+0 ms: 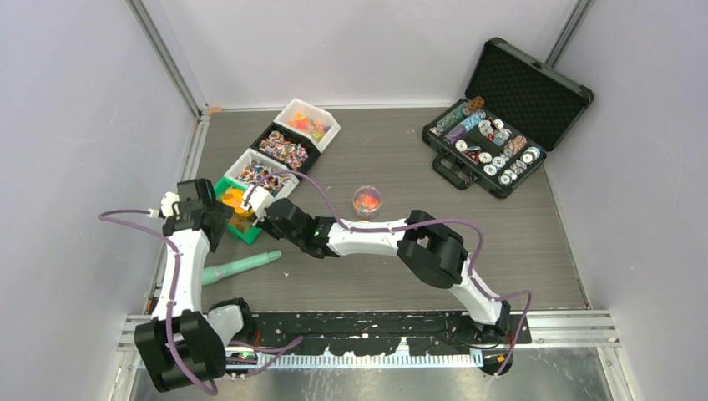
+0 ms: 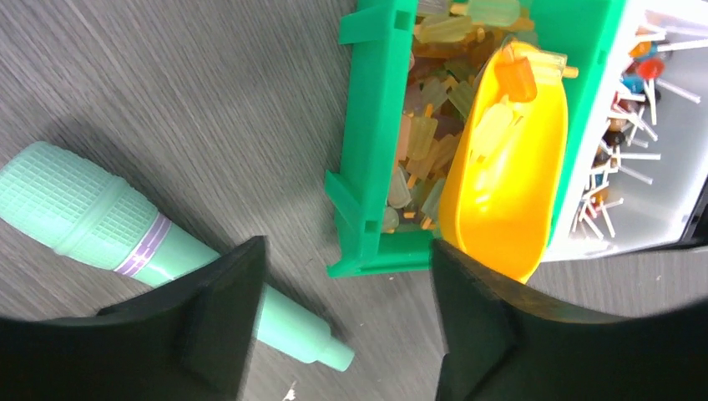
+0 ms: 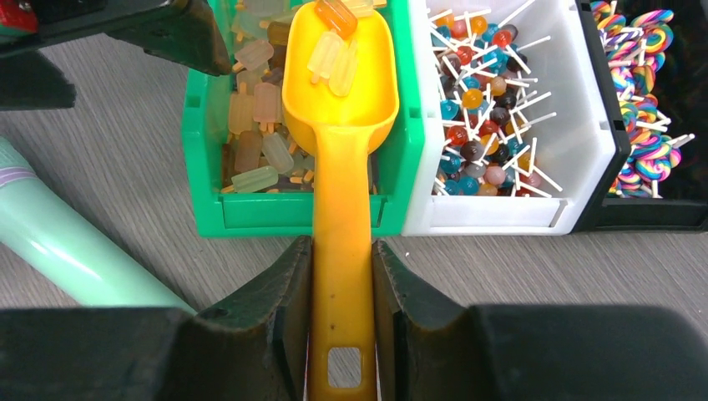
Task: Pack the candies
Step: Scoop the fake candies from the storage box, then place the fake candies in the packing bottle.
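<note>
My right gripper [image 3: 342,251] [image 1: 265,205] is shut on the handle of the orange scoop [image 3: 341,159]. The scoop's bowl hangs over the green bin [image 3: 250,213] and carries a few golden-brown candies [image 3: 334,50]. More golden-brown candies [image 3: 255,125] lie in that bin. My left gripper [image 2: 346,246] [image 1: 215,219] is open and empty, just off the green bin's [image 2: 376,150] near corner, beside the scoop [image 2: 501,167]. A small clear cup [image 1: 366,200] with orange-red candies stands mid-table.
A mint-green tube [image 1: 242,266] [image 2: 83,217] lies on the table by the left gripper. A white bin of lollipops [image 3: 493,92], a black bin of striped lollipops [image 1: 284,149] and a white bin of bright candies [image 1: 309,125] continue the row. An open poker-chip case [image 1: 493,142] sits back right.
</note>
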Robot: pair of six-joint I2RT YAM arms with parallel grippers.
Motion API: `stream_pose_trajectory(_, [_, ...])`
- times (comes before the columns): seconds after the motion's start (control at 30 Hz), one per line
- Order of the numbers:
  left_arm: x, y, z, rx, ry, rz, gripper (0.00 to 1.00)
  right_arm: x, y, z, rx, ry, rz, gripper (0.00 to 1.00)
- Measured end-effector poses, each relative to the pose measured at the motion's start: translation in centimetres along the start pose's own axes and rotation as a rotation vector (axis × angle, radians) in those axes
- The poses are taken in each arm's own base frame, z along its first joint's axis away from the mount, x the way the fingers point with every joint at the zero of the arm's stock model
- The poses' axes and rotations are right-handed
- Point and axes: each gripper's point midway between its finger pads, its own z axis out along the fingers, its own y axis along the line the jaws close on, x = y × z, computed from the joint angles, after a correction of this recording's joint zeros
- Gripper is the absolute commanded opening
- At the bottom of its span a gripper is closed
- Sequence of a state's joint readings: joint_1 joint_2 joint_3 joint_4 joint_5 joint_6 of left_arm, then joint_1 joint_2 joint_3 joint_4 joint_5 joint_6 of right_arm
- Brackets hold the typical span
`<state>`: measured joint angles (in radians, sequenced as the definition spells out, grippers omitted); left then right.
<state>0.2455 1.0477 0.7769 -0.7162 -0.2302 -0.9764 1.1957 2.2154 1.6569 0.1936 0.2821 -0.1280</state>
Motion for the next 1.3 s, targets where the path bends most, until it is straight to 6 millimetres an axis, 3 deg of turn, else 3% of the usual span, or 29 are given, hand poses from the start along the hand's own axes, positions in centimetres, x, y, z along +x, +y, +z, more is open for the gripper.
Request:
stream_pose_trajectory(0.03, [0.0, 0.0, -0.2, 0.008, -0.001, -0.001, 0.95, -0.1, 0.0, -0.1, 0.000, -0.008, 0.002, 0.00])
stream_pose_trajectory(0.1, [0.0, -0.1, -0.7, 0.025, -0.001, 0.001, 1.00, -0.4, 0.0, -0.2, -0.004, -0.023, 0.006, 0.00])
stream_pose_trajectory(0.37, [0.3, 0.4, -1.9, 0.011, 0.017, 0.045, 1.00, -1.1, 0.0, -1.2, -0.019, -0.086, 0.013, 0.00])
stream_pose_trajectory(0.57, [-0.5, -0.7, -3.1, 0.053, 0.004, 0.064, 1.00, -0.5, 0.0, -2.2, -0.036, -0.115, 0.002, 0.00])
stream_pose_trajectory(0.87, [0.2, -2.0, -4.6, 0.122, 0.064, 0.098, 1.00, 0.2, 0.1, -3.2, -0.052, -0.144, -0.012, 0.00])
stream_pose_trajectory(1.13, [-1.1, -5.0, -8.7, 0.227, 0.072, 0.111, 1.00, -1.6, -0.8, -5.1, -0.035, -0.210, -0.009, 0.00])
stream_pose_trajectory(1.3, [-0.9, -5.5, -10.1, 0.260, 0.093, 0.120, 1.00, -2.9, -1.9, -6.8, -0.004, -0.252, -0.017, 0.00])
